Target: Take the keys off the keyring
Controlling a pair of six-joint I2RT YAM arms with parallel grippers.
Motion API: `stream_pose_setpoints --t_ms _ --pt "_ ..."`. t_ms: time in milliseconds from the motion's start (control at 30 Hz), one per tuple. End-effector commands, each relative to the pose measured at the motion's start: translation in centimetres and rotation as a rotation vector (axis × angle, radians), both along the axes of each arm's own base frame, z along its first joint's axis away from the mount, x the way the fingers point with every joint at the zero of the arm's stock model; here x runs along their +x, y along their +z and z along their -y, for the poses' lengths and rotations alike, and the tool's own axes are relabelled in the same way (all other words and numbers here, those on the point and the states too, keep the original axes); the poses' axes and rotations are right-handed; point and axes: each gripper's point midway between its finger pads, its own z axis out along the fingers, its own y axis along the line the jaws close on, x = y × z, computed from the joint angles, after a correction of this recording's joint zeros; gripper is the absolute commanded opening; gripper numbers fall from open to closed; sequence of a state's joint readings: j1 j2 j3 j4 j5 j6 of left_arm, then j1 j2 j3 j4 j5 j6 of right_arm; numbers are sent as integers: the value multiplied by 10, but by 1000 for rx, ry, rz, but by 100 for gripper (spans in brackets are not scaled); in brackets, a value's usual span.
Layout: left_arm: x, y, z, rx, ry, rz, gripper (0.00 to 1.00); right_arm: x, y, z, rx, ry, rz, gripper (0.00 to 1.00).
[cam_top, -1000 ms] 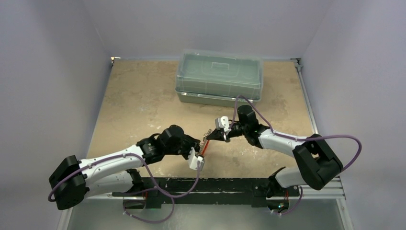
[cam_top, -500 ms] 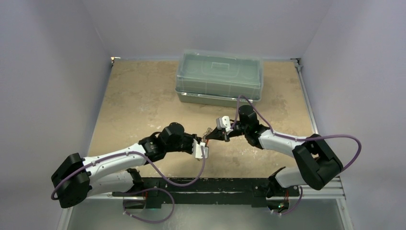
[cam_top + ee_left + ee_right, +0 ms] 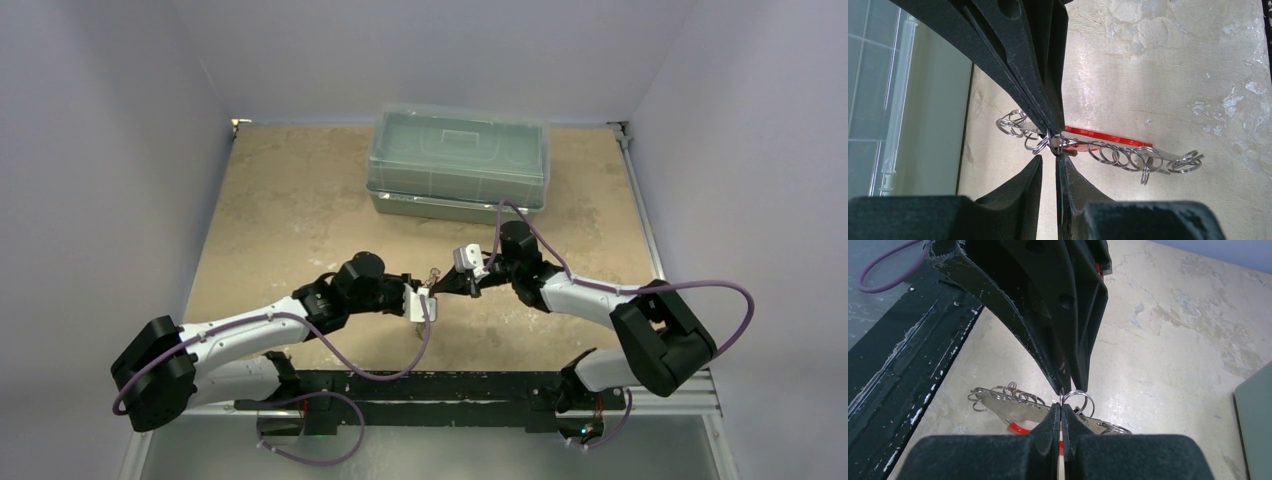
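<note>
The keyring (image 3: pixel 1108 136) is a white crescent plate with a red outer edge, and several small metal split rings hang along it. It is held above the table between both grippers (image 3: pixel 432 277). My right gripper (image 3: pixel 1061 407) is shut on a small split ring. In the left wrist view its fingers (image 3: pixel 1038 90) come down from above and pinch that ring at a ring cluster. My left gripper (image 3: pixel 1050 159) has its jaws a narrow gap apart, with its tips right at that cluster and one tip touching a ring. I cannot make out separate keys.
A large clear plastic box (image 3: pixel 458 160) stands at the back of the table. The black mounting rail (image 3: pixel 450 385) runs along the near edge, close below the grippers. The tabletop (image 3: pixel 290 210) is mottled beige.
My left gripper has turned and shifted slightly at the right gripper's tips. The red-edged plate, earlier easier to see from above, is now mostly hidden in that view between the two grippers. The right arm barely moved.
</note>
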State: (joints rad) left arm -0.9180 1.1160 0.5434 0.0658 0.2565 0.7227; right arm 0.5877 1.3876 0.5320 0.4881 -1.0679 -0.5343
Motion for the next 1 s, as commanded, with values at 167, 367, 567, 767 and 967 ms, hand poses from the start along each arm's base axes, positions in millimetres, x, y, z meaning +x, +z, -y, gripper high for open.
stream_pose_setpoints --t_ms 167,367,567,767,967 --pt "-10 6 9 -45 -67 -14 19 -1 9 -2 42 23 37 0" --pt "-12 3 9 -31 -75 -29 24 0 10 -3 42 23 35 0" --pt "-14 3 10 -36 -85 -35 26 0 9 -4 41 26 29 0" --pt "-7 11 15 -74 -45 -38 7 0 7 -3 35 22 30 0" --pt "-6 12 15 -68 -42 -42 0 2 -1 0 -9 21 45 4"
